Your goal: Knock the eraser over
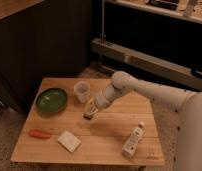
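Note:
The eraser (pixel 87 116) is a small dark block on the wooden table (pixel 114 125), just in front of the clear plastic cup (pixel 82 91). It is partly hidden by my gripper, and I cannot tell whether it stands or tilts. My gripper (pixel 89 110) reaches down from the right on the white arm (pixel 144 92). Its tip is shut and in the air, well above the table.
A green bowl (pixel 51 99) sits at the table's left back. An orange carrot-like thing (pixel 39 134) and a flat cream-white block (pixel 69 141) lie at the front left. A white bottle (pixel 133 140) lies at the front right. Dark cabinets and a shelf stand behind.

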### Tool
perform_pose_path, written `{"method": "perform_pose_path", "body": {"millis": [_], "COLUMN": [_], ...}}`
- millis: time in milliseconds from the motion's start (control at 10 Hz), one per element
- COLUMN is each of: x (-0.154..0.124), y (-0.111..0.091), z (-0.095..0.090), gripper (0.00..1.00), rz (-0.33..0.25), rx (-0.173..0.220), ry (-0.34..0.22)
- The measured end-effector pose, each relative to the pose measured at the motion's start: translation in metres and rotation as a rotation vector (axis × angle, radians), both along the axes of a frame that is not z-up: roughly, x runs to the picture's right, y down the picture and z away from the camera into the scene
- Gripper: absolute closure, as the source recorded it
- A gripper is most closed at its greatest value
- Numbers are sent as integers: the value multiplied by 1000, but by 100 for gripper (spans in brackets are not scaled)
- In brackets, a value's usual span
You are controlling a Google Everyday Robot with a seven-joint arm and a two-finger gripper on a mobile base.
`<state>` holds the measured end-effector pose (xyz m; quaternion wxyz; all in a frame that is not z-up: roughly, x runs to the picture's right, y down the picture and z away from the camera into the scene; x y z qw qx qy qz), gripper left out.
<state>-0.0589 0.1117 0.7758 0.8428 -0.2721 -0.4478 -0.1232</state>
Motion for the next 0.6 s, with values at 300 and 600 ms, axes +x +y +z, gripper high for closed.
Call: {"method": "perform_pose_path", "body": {"millis": [300,600], "x": [1,-1], "y": [-3,-5], "z": [1,-1], "gripper": [100,100], "rz": [-8,-10], "rx": [-8,-15], "ry": [-2,-5]}}
